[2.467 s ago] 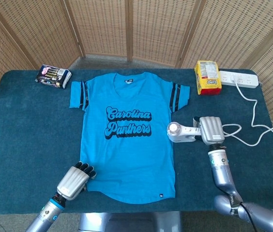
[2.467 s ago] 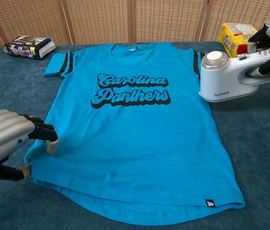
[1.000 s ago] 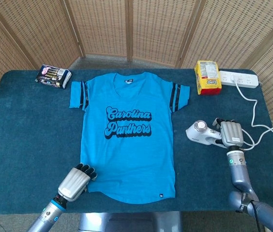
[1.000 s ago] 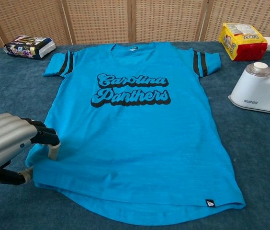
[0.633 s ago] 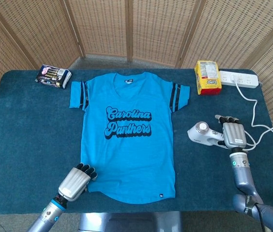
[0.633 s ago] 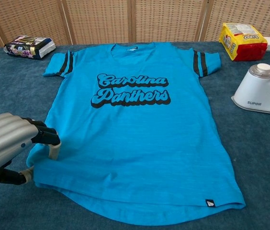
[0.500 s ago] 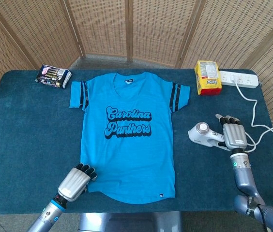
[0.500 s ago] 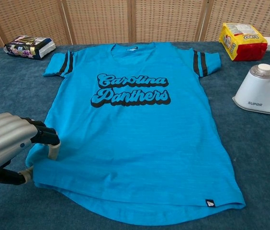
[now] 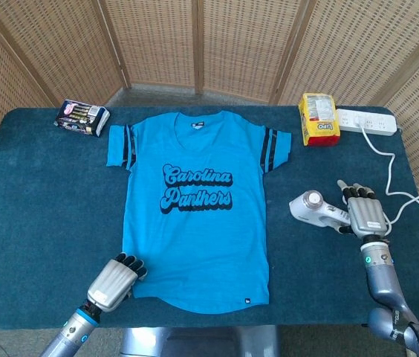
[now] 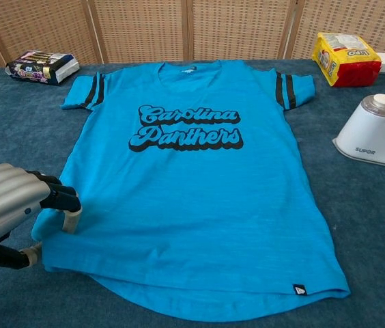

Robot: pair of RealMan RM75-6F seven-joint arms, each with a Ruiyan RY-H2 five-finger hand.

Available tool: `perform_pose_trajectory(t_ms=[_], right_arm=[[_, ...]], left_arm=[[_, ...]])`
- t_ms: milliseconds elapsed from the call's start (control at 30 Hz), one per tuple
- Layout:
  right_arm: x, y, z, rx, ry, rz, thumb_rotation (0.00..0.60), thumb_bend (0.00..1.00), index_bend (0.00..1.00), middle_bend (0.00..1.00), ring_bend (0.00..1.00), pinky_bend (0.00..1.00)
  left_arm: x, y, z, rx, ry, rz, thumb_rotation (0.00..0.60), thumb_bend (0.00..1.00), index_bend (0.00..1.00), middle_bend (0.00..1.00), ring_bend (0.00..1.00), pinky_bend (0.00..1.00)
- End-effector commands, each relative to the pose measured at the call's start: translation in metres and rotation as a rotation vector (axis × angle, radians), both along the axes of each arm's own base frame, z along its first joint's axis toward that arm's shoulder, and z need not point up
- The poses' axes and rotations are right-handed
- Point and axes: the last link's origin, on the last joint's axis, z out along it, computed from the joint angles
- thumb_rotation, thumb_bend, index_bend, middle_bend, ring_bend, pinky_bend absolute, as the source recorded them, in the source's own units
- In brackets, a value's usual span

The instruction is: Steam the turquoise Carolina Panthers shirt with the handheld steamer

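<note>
The turquoise Carolina Panthers shirt (image 9: 195, 216) (image 10: 192, 184) lies flat on the blue table, front up. My left hand (image 9: 113, 281) (image 10: 8, 205) is at its lower left corner, fingertips (image 10: 68, 217) on top of the hem and thumb below, pinching the fabric. The white handheld steamer (image 9: 312, 208) (image 10: 375, 133) rests on the table right of the shirt, off the fabric. My right hand (image 9: 365, 214) lies over the steamer's handle with its fingers stretched out straight, not wrapped around it. The chest view does not show the right hand.
A yellow packet (image 9: 319, 119) (image 10: 346, 58) and a white power strip (image 9: 365, 121) sit at the back right; the steamer's white cord (image 9: 399, 197) loops beside my right hand. A dark snack pack (image 9: 82, 117) (image 10: 41, 66) lies at the back left. Wicker screens stand behind the table.
The steamer has come off the shirt's right edge and down onto the table further right. My right hand's fingers have straightened off the handle. The left hand has tugged the hem slightly left.
</note>
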Motion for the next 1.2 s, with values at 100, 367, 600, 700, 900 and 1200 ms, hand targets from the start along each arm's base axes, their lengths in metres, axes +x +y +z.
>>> perform_pose_trajectory(t_ms=[100,367,600,700,900,1200], right_arm=[[0.006,0.014,0.008,0.008,-0.014,0.025,0.509,0.29,0.05,0.20,0.11,0.08],[0.015,0.023,0.017,0.001,-0.042,0.053,0.511,0.29,0.05,0.20,0.11,0.08],[0.018,0.029,0.024,-0.017,-0.054,0.070,0.511,0.29,0.05,0.20,0.11,0.08],[0.019,0.031,0.028,-0.029,-0.057,0.072,0.514,0.28,0.05,0.20,0.11,0.08],[0.022,0.042,0.037,-0.065,-0.087,0.091,0.516,0.28,0.05,0.22,0.12,0.09],[0.024,0.064,0.047,-0.155,-0.145,0.151,0.510,0.27,0.15,0.28,0.20,0.16]], left_arm=[[-0.001,-0.004,0.003,-0.024,0.000,0.014,0.548,0.41,0.55,0.46,0.39,0.39],[-0.006,-0.009,0.014,-0.088,0.083,0.058,0.527,0.21,0.46,0.42,0.31,0.37],[-0.004,-0.012,0.031,-0.099,0.124,0.099,0.481,0.11,0.23,0.36,0.24,0.33],[-0.006,-0.011,0.042,-0.080,0.126,0.120,0.484,0.11,0.21,0.34,0.23,0.33],[-0.027,-0.008,0.083,0.053,0.080,0.211,0.479,0.11,0.21,0.34,0.23,0.33],[-0.076,-0.006,0.137,0.288,-0.031,0.341,0.489,0.11,0.21,0.34,0.23,0.32]])
